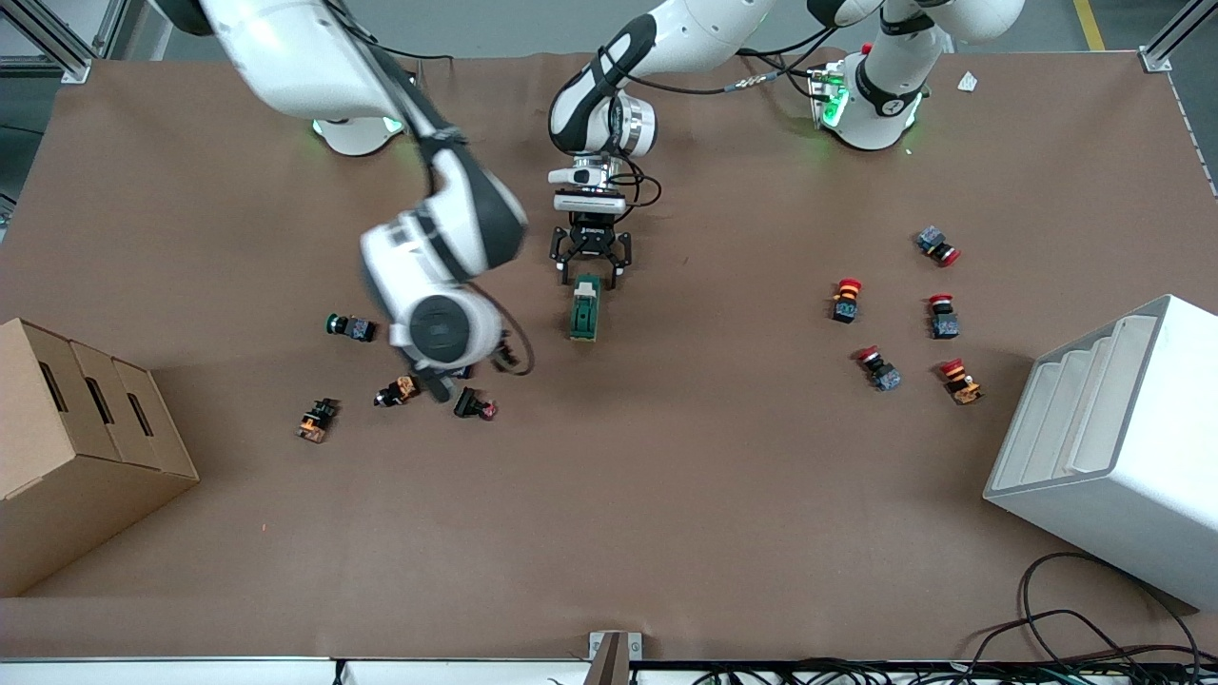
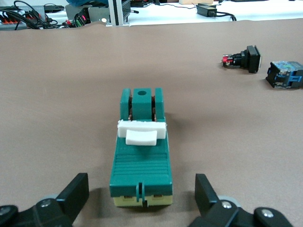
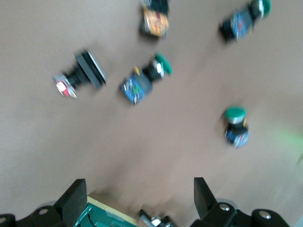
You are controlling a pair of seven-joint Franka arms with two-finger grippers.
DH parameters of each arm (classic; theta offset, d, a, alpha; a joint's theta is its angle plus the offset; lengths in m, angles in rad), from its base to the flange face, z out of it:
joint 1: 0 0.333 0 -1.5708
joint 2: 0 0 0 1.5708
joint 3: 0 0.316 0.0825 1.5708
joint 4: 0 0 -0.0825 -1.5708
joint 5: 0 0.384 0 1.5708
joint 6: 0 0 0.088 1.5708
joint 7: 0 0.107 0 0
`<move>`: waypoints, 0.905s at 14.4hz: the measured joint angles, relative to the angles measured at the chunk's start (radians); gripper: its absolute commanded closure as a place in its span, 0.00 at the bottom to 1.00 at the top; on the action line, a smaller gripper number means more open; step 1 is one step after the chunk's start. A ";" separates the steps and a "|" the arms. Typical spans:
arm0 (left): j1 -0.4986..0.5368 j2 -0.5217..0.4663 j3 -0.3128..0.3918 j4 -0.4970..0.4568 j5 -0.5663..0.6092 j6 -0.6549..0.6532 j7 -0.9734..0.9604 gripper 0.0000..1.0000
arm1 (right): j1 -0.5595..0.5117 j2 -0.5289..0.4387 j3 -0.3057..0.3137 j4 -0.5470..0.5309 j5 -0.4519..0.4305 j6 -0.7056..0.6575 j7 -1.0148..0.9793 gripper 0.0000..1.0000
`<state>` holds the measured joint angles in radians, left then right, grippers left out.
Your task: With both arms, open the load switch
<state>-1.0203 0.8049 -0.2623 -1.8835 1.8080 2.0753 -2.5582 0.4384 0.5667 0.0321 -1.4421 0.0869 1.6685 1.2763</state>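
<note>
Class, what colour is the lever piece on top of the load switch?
White, on the dark-green load switch; the lever piece shows best in the left wrist view.

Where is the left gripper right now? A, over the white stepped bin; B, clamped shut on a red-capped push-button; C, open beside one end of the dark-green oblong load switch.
C: the left gripper has its black fingers spread open at the end of the dark-green oblong load switch, not touching it.

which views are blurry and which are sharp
Front view: the right arm is smeared by motion blur, while the table and load switch are crisp. Right wrist view: the push-buttons are all streaked. Left wrist view: sharp, the load switch's white lever clear.
</note>
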 measured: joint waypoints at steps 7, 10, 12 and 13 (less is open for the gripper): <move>0.001 -0.040 -0.001 0.020 -0.093 0.001 0.070 0.02 | -0.277 -0.180 -0.003 -0.050 -0.061 -0.029 -0.734 0.00; 0.001 -0.123 -0.005 0.044 -0.291 0.007 0.218 0.02 | -0.372 -0.242 -0.003 -0.052 -0.110 -0.052 -0.965 0.00; 0.001 -0.194 -0.006 0.070 -0.465 0.012 0.346 0.02 | -0.424 -0.278 -0.003 -0.053 -0.117 -0.055 -1.085 0.00; 0.002 -0.228 -0.006 0.091 -0.554 0.012 0.417 0.02 | -0.444 -0.292 -0.003 -0.053 -0.118 -0.056 -1.125 0.00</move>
<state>-1.0182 0.5771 -0.2681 -1.7922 1.2543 2.0873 -2.1415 -0.0059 0.2746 0.0293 -1.4954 -0.0308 1.6123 0.1515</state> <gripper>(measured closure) 0.013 0.000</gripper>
